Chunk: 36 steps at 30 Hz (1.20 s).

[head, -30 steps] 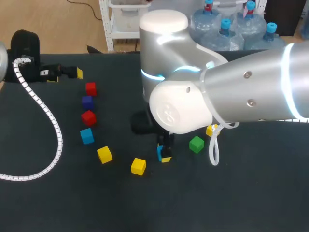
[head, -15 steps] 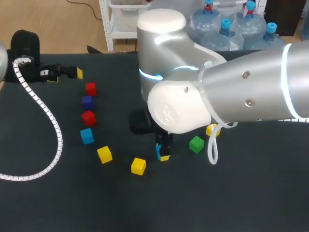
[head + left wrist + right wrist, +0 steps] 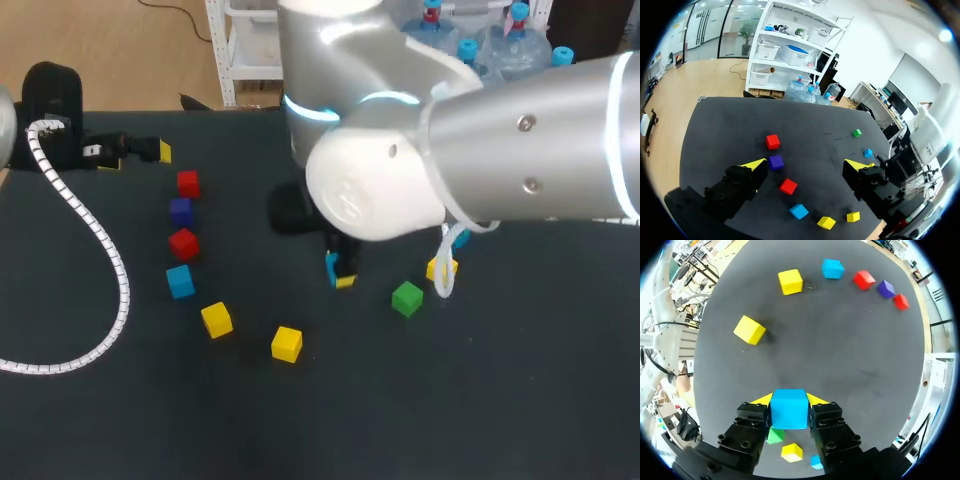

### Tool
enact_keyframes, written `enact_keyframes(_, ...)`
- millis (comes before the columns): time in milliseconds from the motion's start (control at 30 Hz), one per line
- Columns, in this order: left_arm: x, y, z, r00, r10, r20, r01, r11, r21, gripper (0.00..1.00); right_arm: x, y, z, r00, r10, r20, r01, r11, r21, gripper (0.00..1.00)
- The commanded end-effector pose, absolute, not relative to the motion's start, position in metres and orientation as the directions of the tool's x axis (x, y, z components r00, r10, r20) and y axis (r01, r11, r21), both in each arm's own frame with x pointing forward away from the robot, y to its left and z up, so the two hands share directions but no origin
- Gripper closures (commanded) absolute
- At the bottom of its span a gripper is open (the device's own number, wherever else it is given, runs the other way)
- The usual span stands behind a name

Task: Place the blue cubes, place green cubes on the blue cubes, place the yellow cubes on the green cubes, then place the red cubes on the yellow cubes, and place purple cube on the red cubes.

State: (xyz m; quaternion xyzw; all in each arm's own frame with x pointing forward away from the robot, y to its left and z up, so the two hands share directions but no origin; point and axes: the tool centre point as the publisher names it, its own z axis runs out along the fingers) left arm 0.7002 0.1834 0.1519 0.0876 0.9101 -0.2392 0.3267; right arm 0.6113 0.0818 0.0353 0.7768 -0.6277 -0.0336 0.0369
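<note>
Cube [image 3: 789, 410] in right gripper [image 3: 789, 400] is bright cyan, square-faced.

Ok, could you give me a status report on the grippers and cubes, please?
Right gripper shut on a blue cube, above the table. Left gripper open, empty, at the far left. No stack yet; green cube and yellow cube close by.

R gripper [image 3: 789, 401] clamping blue cube [image 3: 789, 409], off table [image 3: 850, 340]
</note>
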Motion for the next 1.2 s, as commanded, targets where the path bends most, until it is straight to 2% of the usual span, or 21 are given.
enact_keyframes(33,0.7,0.185,0.151,-0.768,0.002,-0.64,0.32,0.867,-0.382,0.0,0.635,0.083,0.035,0.202,-0.979,-0.016,-0.968,-0.203,0.147,1.0)
enact_keyframes(633,0.7,0.185,0.151,-0.768,0.002,-0.64,0.32,0.867,-0.382,0.0,0.657,0.083,0.002,0.171,-0.984,-0.049,-0.958,-0.178,0.223,1.0)
enact_keyframes(1200,0.7,0.185,0.151,-0.768,0.002,-0.64,0.32,0.867,-0.382,0.0,0.662,0.078,-0.004,0.137,-0.99,-0.029,-0.969,-0.14,0.201,1.0)
